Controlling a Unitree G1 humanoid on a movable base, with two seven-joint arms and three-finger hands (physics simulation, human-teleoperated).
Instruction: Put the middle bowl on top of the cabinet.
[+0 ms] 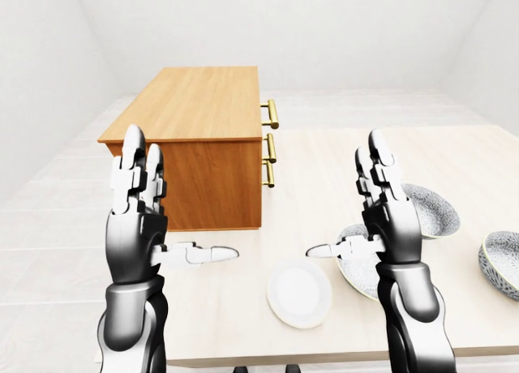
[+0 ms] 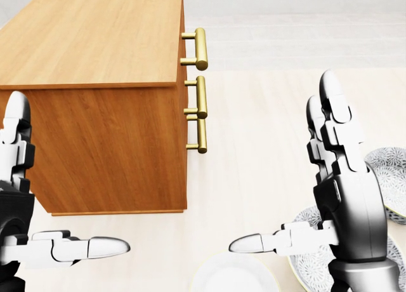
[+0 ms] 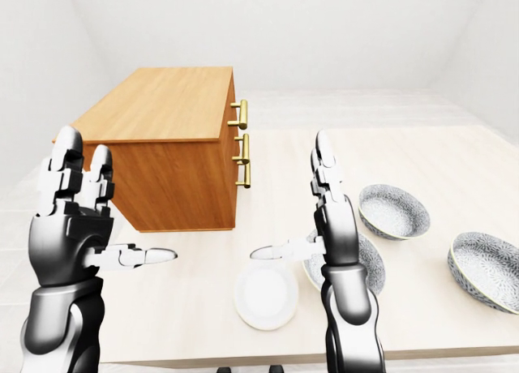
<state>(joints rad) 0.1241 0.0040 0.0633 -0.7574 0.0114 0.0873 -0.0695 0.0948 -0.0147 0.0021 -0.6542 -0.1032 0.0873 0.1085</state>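
Cabinet top (image 1: 190,101): bare wood from edge to edge; you have free room to come down on it from above.
Handles (image 2: 200,47): three brass bars jut from the cabinet's right face in the head view and narrow the lane beside it.
Table (image 3: 284,170): a bare strip runs between the handles and the bowls, and a hand fits through it.
Right hand (image 3: 334,231): fingers spread and upright; it stands before the left bowl (image 3: 371,267) and hides part of it.
Middle bowl (image 3: 393,211): uncovered from above; the left bowl is just beside it and the right bowl (image 3: 485,280) is well apart.
Plate (image 1: 299,293): lies flat and low between your hands.
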